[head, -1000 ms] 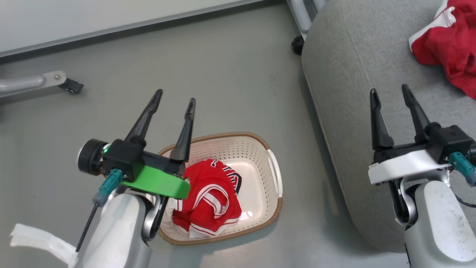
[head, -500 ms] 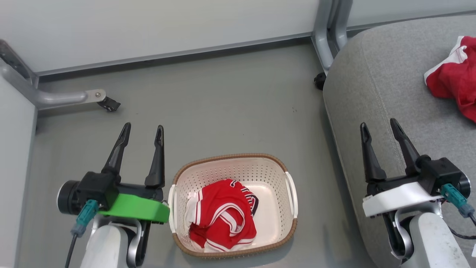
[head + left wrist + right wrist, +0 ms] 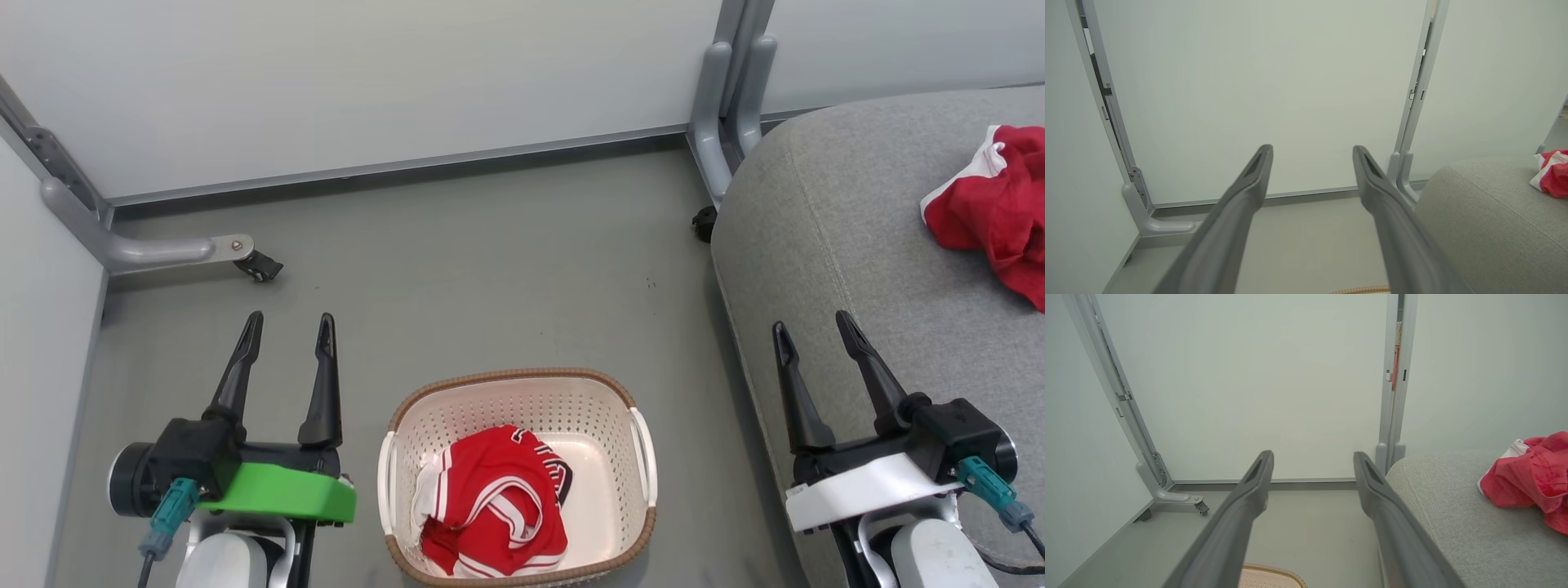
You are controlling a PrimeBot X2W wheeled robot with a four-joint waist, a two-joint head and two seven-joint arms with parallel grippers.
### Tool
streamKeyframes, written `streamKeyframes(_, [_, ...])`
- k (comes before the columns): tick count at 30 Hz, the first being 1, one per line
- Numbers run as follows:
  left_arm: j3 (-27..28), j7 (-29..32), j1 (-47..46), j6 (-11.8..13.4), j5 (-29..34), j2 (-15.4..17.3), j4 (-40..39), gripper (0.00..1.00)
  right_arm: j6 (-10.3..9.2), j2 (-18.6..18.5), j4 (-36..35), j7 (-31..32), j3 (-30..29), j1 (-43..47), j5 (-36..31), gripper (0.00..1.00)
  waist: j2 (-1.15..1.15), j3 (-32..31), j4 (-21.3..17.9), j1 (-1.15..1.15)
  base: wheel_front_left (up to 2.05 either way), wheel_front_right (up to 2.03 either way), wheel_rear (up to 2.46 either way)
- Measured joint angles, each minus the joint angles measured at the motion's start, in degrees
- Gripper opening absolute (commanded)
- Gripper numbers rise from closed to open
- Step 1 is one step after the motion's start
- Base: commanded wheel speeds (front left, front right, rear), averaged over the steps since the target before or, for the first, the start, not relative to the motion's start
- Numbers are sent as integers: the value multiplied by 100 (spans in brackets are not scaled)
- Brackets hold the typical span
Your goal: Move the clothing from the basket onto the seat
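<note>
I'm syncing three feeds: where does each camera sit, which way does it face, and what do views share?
Head view: on the head, facing down: cream-white perforated plastic basket holding a red striped garment, light-grey fabric seat; left gripper and right gripper, open.
Left wrist view: on the left wrist, facing the pale wall panel along its own fingers.
Right wrist view: on the right wrist, same panel, own fingers.
Shared: the seat with another red garment on it.

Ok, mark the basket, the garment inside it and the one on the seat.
basket [image 3: 514, 376], head view, far rim.
garment in basket [image 3: 490, 510], head view, middle.
garment on seat [image 3: 992, 216], head view, middle.
</note>
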Motion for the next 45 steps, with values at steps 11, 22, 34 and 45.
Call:
streamKeyframes(11, [-1, 0, 96, 0, 34, -7, -2, 100, 0, 0, -100, 0, 47, 240, 64, 100, 0, -120, 44, 0, 0, 0, 0])
streamKeyframes(22, [21, 0, 163, 0, 8, -8, 4, 100, 0, 0, -103, 0, 66, 302, 97, 100, 0, -138, 48, 0, 0, 0, 0])
streamKeyframes(34, [14, 0, 162, 0, -2, -9, 13, 100, 0, 0, -83, 0, 60, 297, 96, 100, 0, -103, 29, 0, 0, 0, 0])
streamKeyframes(45, [-175, 1, -75, 0, 92, 7, 188, 100, 0, 0, -86, 0, 100, 197, 96, 100, 0, 27, -39, 0, 0, 0, 0])
